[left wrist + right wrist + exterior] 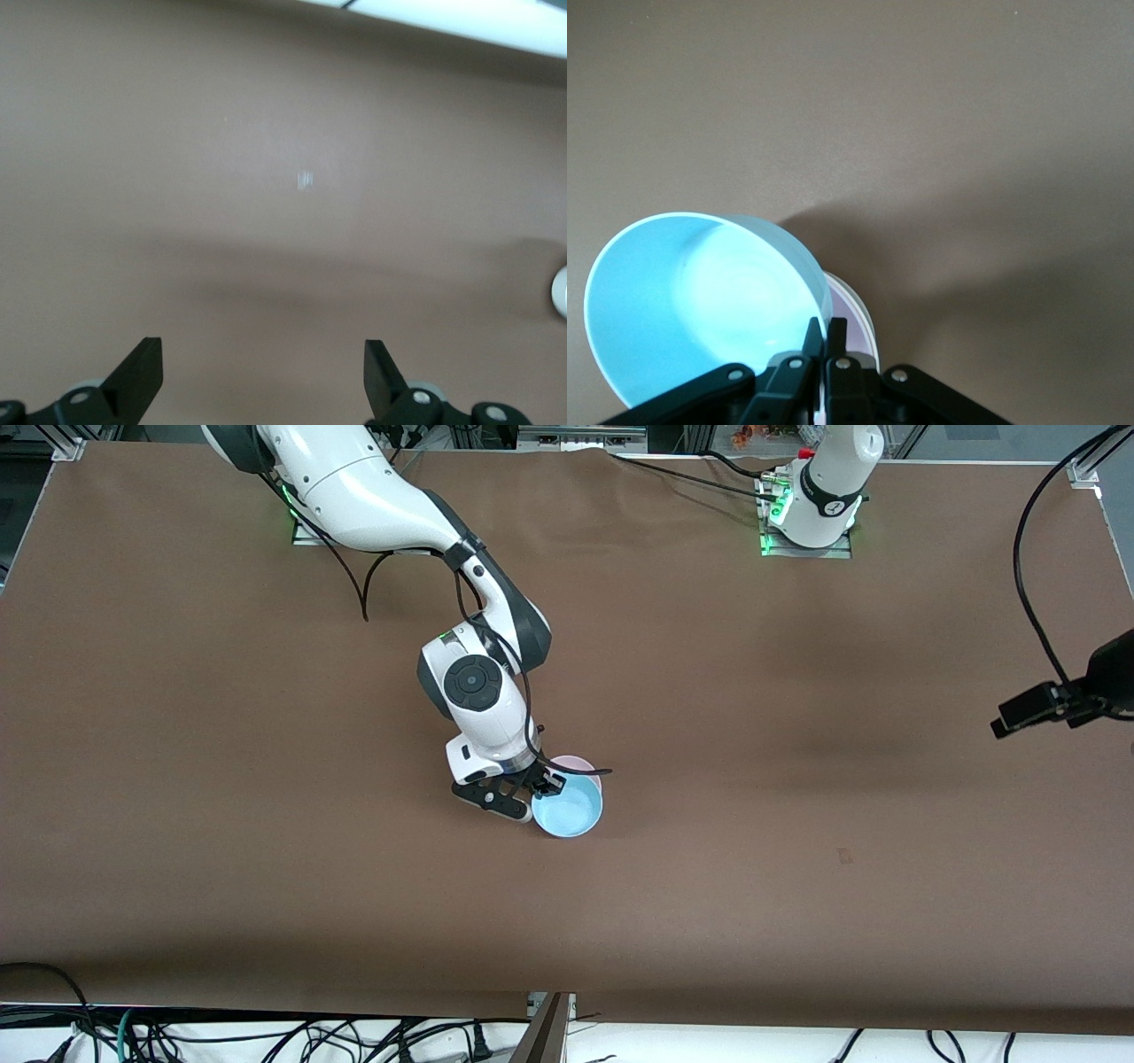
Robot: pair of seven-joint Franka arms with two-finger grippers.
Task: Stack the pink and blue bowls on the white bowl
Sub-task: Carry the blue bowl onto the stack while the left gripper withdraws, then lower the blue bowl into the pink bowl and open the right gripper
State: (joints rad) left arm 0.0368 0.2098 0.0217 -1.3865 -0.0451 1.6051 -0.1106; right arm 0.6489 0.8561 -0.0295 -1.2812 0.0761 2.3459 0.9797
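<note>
Brown tabletop (797, 850), plain and matte, with cables trailing below its near edge. Near the middle, right end effector (539, 786) clenched on the rim of the blue bowl (569, 806), held tilted over the pink bowl (578, 764). White bowl (864, 323) showing only as a rim under the pink one. Left end effector (264, 376) released, fingers spread, moving above bare tabletop.

Pink bowl (576, 763) — mostly hidden
</note>
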